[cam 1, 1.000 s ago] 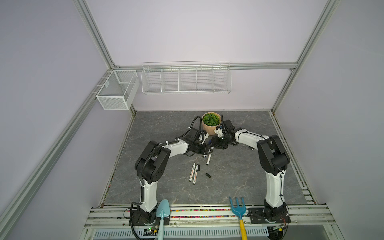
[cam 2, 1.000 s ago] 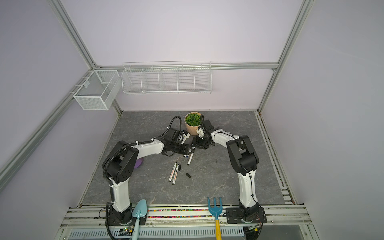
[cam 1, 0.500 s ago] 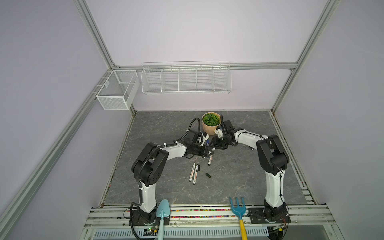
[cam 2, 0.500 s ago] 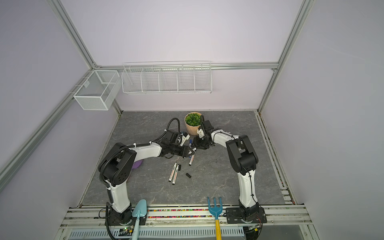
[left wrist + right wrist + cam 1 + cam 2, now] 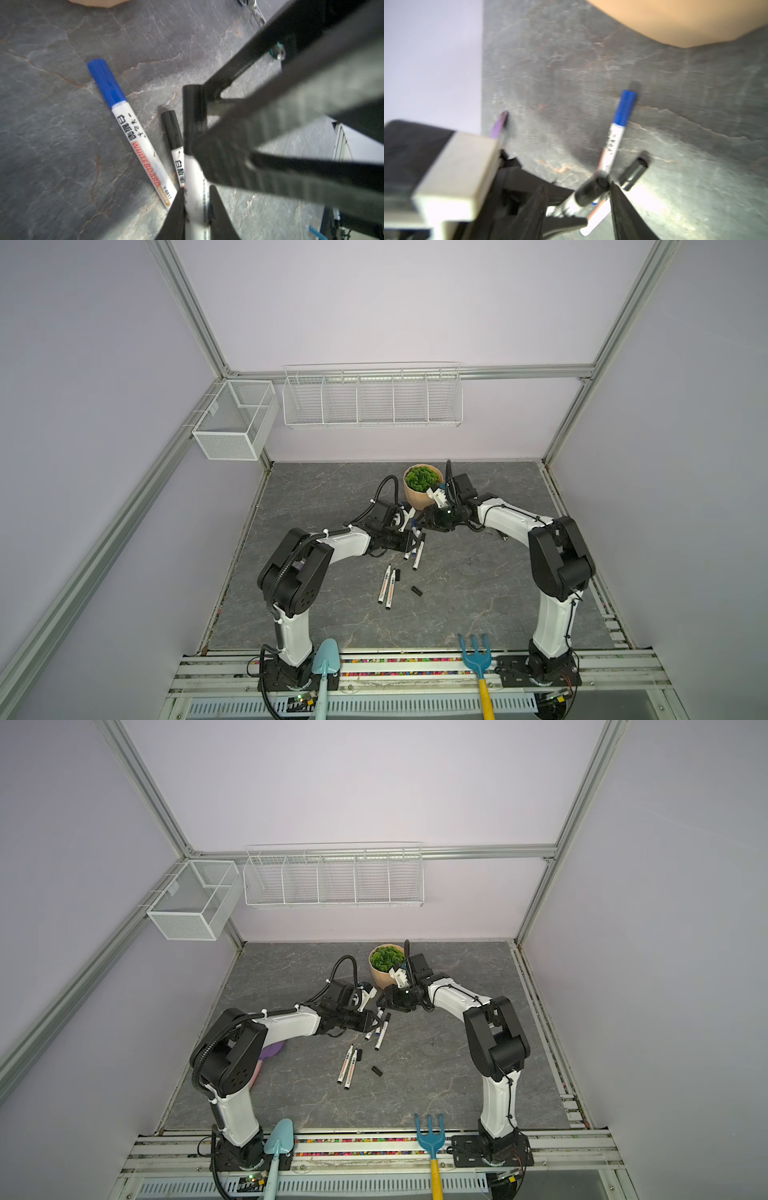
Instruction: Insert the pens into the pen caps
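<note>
Pens [image 5: 419, 551] lie in the middle of the grey stone-patterned tabletop [image 5: 478, 597], on the near side of a potted plant [image 5: 422, 483], where the two arms meet. The left gripper [image 5: 197, 190] is clamped tight on the white barrel of one marker [image 5: 192, 176]. The black cap [image 5: 194, 118] at that marker's free end sits between the jaws of the right gripper [image 5: 577, 186]. Those jaws stand apart. In the right wrist view one finger [image 5: 535, 207] is clear of the cap with a gap showing, while the opposite one is right against it, so nothing is pinched. Whether the cap is fully seated cannot be told through the blur.

Flat on the table just beside the held marker are a blue-capped pen [image 5: 138, 143] and a black-capped pen [image 5: 172, 131], roughly parallel. Nearer the front edge, a pair of pens [image 5: 384, 585] lies side by side. A loose black cap [image 5: 397, 574] sits just right of the pair, and a second loose cap [image 5: 417, 591] lies a little farther right. A light-blue trowel [image 5: 326, 657] and a blue hand fork [image 5: 475, 655] with a yellow handle rest on the front rail.
</note>
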Robot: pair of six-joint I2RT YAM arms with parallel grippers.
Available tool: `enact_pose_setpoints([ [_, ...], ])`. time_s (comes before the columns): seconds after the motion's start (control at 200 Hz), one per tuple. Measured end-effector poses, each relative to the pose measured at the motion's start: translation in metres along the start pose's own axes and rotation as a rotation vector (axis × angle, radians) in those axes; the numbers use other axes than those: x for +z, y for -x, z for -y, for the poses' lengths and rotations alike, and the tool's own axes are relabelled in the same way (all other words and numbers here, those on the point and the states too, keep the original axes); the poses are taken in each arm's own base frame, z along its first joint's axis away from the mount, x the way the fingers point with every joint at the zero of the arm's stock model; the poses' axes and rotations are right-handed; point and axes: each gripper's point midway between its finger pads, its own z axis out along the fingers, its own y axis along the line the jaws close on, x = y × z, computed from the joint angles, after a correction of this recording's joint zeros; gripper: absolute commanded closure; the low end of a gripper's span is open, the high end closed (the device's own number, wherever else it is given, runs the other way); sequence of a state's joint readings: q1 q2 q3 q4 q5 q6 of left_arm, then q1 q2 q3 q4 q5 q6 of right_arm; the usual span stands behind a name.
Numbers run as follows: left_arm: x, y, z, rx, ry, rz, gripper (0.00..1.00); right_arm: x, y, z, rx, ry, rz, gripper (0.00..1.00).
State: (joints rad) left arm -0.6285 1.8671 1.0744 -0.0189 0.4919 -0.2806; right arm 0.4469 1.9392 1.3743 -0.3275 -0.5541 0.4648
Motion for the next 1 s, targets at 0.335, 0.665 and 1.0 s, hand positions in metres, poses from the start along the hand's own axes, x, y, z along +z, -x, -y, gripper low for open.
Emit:
enact_pose_setpoints([
  [0.335,-0.011,0.029,0.013,0.009,-0.025,0.107,0.99,-0.001,-0.006,-0.003,0.031,0.028,-0.016,0.57],
  [0.665,-0.011,0.03,0.012,-0.01,-0.024,0.131,0.85,-0.001,-0.005,-0.012,0.045,0.071,-0.018,0.81],
  [1.0,-0.016,0.02,0.013,-0.019,-0.028,0.136,0.53,-0.004,-0.004,-0.01,0.057,0.062,-0.011,0.86],
])
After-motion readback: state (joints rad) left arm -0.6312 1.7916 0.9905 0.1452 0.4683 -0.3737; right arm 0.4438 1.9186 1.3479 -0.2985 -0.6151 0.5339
